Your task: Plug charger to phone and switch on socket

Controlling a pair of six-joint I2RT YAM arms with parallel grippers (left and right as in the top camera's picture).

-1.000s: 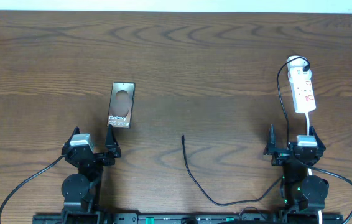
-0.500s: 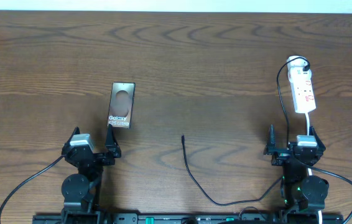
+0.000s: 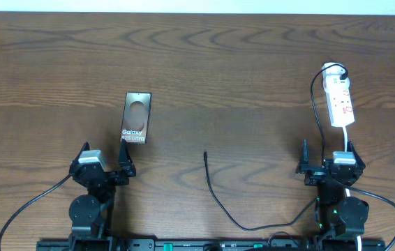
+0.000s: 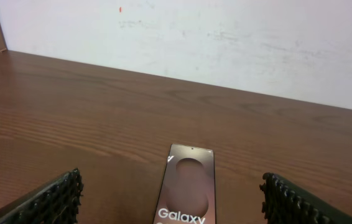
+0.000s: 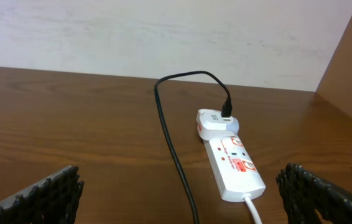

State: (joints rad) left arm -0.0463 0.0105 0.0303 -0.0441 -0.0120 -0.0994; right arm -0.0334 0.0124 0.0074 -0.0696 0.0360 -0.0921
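Note:
The phone [image 3: 136, 117] lies flat on the table at left, lettering toward me; it also shows in the left wrist view [image 4: 187, 186]. My left gripper [image 3: 104, 166] is open and empty just in front of the phone, its fingertips [image 4: 175, 202] apart on either side. The charger cable [image 3: 215, 195] curls across the front middle, its slim plug tip [image 3: 205, 154] lying free. The white socket strip [image 3: 340, 101] lies at the right back with a white adapter and black plug at its far end [image 5: 216, 122]. My right gripper [image 3: 327, 164] is open and empty in front of the strip [image 5: 235, 165].
The black cable [image 5: 176, 155] runs from the adapter past the strip toward me. The strip's white cord [image 5: 254, 208] leads to the front edge. A wall [image 4: 226, 37] closes the table's far side.

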